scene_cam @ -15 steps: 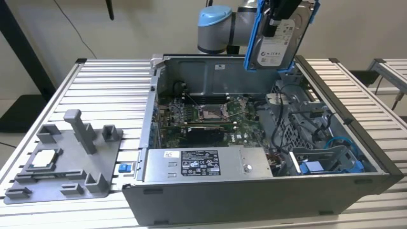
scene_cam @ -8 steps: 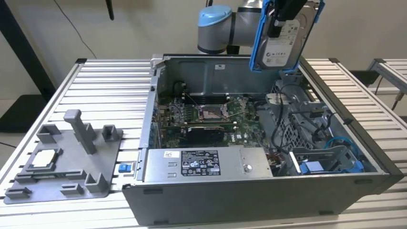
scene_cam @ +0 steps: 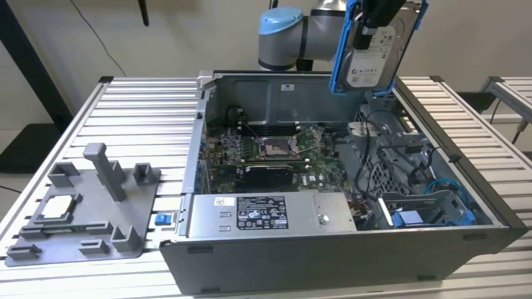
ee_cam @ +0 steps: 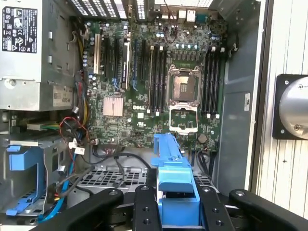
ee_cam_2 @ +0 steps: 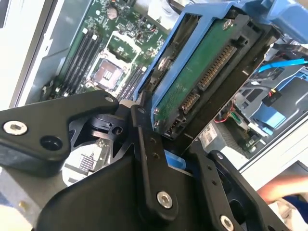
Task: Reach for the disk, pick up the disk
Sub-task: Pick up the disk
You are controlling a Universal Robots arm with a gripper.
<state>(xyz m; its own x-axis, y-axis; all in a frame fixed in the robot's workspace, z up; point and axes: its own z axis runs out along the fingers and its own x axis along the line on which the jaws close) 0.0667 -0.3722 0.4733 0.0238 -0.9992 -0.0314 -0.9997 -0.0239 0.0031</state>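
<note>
- Disk (scene_cam: 375, 53): a flat silver-grey hard drive with a white label, framed by a bright blue plastic carrier, hangs upright above the rear wall of the open grey computer case (scene_cam: 332, 261), clear of everything inside it.
- The black claw (scene_cam: 372, 25) is clenched on the disk's upper end in the exterior view; in the second wrist view its dark fingers (ee_cam_2: 149, 159) press against the blue carrier and the drive's green circuit side (ee_cam_2: 192, 82) shows between them.
- In the first wrist view the blue carrier (ee_cam: 173, 183) sits between the black claw links, with the case interior beyond.
- Inside the case, the green motherboard (scene_cam: 266, 149) with its bare metal processor socket (ee_cam: 183, 86) lies on the floor of the case, below the disk.
- A long grey metal power supply box with a black-and-white label (scene_cam: 270, 215) runs along the case's front wall.
- A blue plastic drive bay (scene_cam: 432, 215) sits in the case's front corner on the exterior view's right, with loose black and blue cables (scene_cam: 390, 143) bunched between it and the rear wall.
- Outside the case, on the ribbed metal counter (scene_cam: 141, 106), a grey moulded fixture tray (scene_cam: 83, 215) holds a small square silver chip (scene_cam: 57, 207).
- Open room surrounds the disk above the case's rim; the case walls and cable bundle crowd the space lower down.
</note>
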